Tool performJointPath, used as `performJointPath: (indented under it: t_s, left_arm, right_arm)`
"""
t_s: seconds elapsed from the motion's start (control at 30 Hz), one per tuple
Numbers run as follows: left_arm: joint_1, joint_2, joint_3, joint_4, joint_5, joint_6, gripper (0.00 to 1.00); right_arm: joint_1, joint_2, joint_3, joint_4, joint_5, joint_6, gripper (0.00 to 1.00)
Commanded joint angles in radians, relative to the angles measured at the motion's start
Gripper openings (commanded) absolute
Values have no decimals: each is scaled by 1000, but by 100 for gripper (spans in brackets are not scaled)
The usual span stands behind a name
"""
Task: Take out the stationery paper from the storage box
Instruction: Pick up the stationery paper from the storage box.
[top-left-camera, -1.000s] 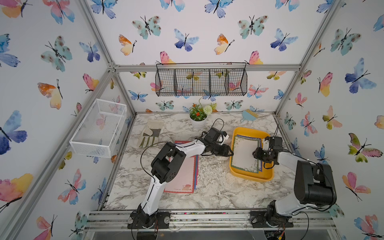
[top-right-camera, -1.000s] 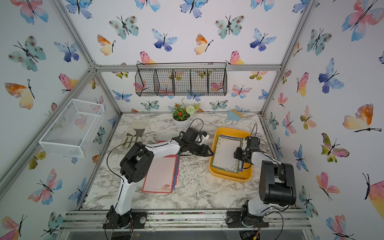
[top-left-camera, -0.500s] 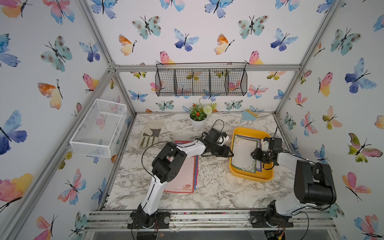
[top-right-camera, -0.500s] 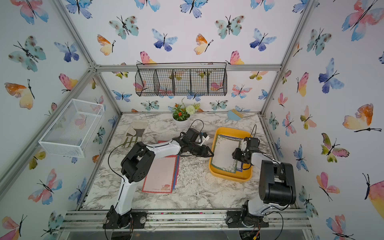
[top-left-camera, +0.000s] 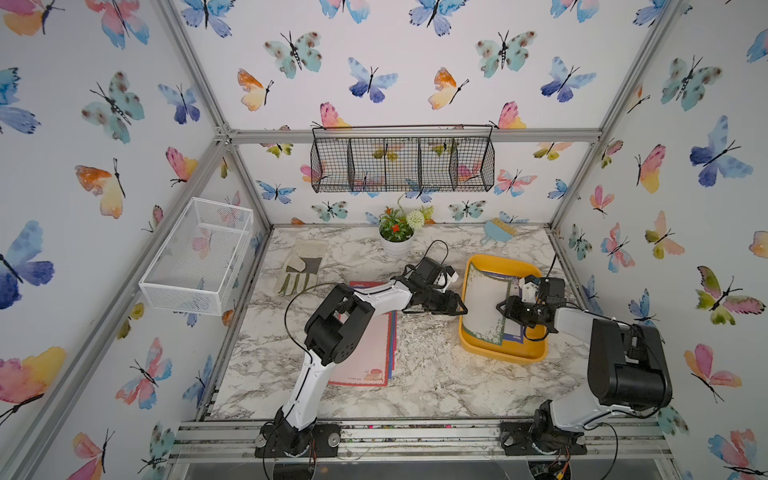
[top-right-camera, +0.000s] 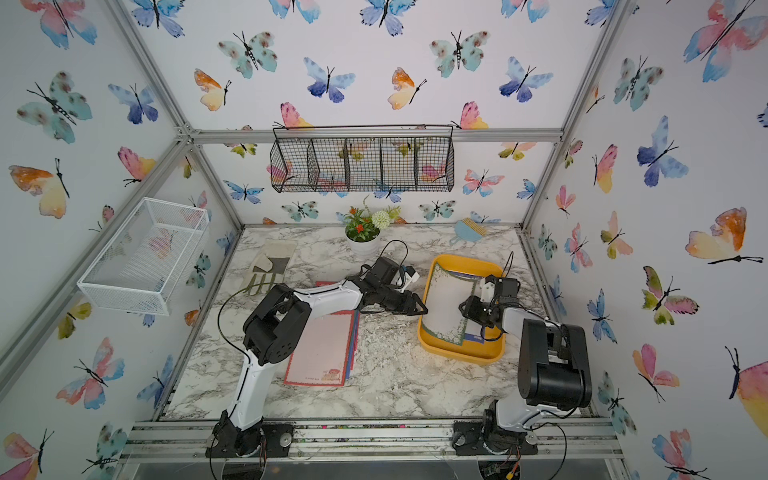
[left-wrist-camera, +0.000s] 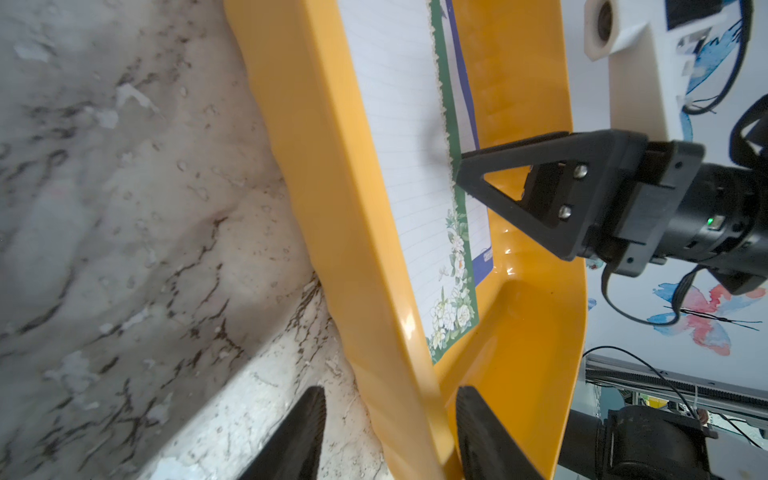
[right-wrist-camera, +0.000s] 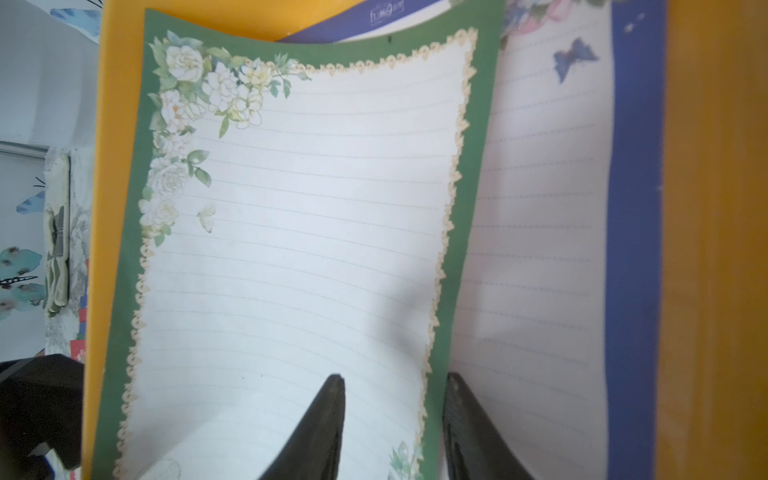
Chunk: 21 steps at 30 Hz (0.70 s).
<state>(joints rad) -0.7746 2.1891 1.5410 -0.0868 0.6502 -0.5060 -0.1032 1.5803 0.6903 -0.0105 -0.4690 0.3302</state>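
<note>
Since a second ago the green-bordered sheet (top-left-camera: 484, 299) has bowed up and slid toward the storage box (top-left-camera: 503, 355) wall nearest the left pincer (top-left-camera: 459, 307), which has closed in on that wall.

Both top views: marble-look tabletop (top-left-camera: 436, 386), butterfly-paper walls, black wire basket (top-left-camera: 401, 164) on the back wall, white mesh basket (top-left-camera: 199, 257) on a side wall. The sheet is still in the yellow-orange box and has a white lined centre. Its long axis runs from the back wall toward the near edge, floral corner at the near end. The right pincer (top-left-camera: 503, 309) is at its long edge. More stationery paper (top-right-camera: 324, 353) lies stacked on the tabletop, outside the box.

Left wrist: left pincer (left-wrist-camera: 386, 436) jaws apart, box wall (left-wrist-camera: 316, 166) passing between them.

Right wrist: right pincer (right-wrist-camera: 392, 428) jaws apart, the sheet's (right-wrist-camera: 299, 232) green edge between them. A blue-bordered sheet (right-wrist-camera: 636, 208) lies flat underneath.
</note>
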Motion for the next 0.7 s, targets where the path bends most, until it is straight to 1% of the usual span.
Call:
performJointPath:
  t_s: [0.0,0.67]
  left_arm:
    - [-6,24,24,-8,20,-2,52]
    - [-11,37,29,-7,28,-8,52]
  right_arm:
    - [-11,-5,-20,34,-62,22,41]
    - [-33,-57,-15,94,-257,71,40]
